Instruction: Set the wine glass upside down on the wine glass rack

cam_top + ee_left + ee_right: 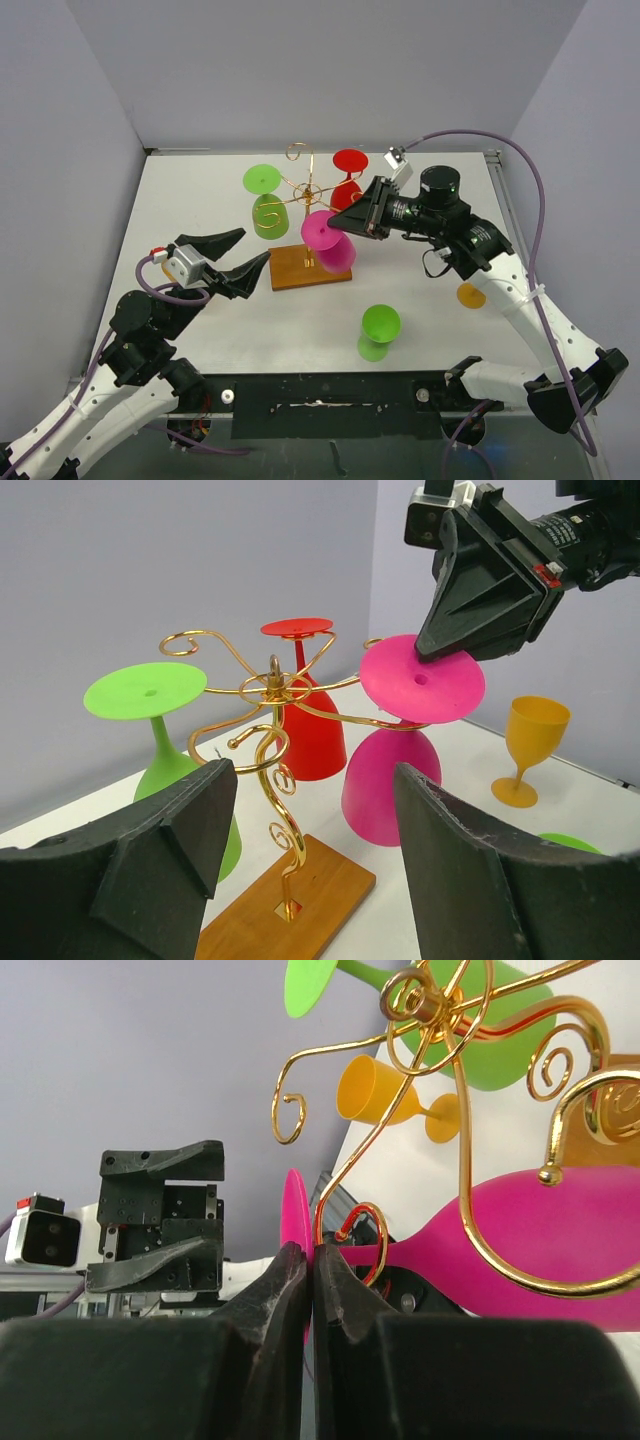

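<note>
Pink wine glass (335,255) hangs upside down with its stem in a front arm of the wine glass rack (310,187), looks light, stiff, slick plastic; right jaws pinch its thin foot rim, probably the safest hold, left jaws spread, empty.

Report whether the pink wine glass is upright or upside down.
Upside down: the pink wine glass has its foot up, bowl down, stem in the rack, right gripper pinching the foot.

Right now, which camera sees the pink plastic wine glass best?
Left wrist view: the upside-down pink plastic wine glass shows nearly whole, foot to bowl. Top view shows it small; right wrist view crops its bowl.
</note>
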Available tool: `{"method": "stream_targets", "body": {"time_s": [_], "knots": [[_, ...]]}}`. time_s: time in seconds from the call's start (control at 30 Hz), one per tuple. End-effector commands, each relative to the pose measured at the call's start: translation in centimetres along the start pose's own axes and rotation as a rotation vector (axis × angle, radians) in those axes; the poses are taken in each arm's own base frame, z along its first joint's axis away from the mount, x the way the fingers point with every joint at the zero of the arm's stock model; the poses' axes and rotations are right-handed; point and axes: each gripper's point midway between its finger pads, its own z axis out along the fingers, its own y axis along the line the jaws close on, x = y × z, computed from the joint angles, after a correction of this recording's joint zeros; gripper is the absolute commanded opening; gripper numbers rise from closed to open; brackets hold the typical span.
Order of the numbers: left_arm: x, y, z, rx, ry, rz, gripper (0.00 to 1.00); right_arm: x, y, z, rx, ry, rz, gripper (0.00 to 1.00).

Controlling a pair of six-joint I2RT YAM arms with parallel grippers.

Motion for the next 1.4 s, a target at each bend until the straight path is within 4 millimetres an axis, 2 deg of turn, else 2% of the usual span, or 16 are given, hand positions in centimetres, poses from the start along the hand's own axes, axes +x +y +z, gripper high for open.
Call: {"method": "stream_targets", "body": {"time_s": [0.0,0.23,0.5,0.93,1.2,1.37], "knots": [[-2.0,0.2,0.2,-0.014,-0.072,-0.005,0.63,-1.5,0.7,-1.1,-0.008,-0.087,-0.061,0.02],[-2.0,0.3,0.1,-0.014,-0.073,-0.002,0.63,-1.8,-0.4,-0.7,0.029,-0.097,-0.058,0.08],[-1.9,0.3,0.1,-0.017,-0.070,0.000,0.63,-2.1,-1.6,-0.7,0.071,-0.131,-0.074,0.11],[-1.9,0.4,0.1,-0.019,-0.067,0.001,0.63,-1.9,-1.9,-0.9,0.088,-0.128,-0.083,0.37],[-1.9,0.4,0.1,-0.022,-0.066,-0.003,0.63,-1.6,-1.1,-2.7,0.085,-0.150,-0.159,0.56],[-1.9,0.5,0.1,-0.026,-0.064,-0.004,0.63,-1.0,-2.1,-5.5,0.155,-0.199,-0.257,0.62]]}}
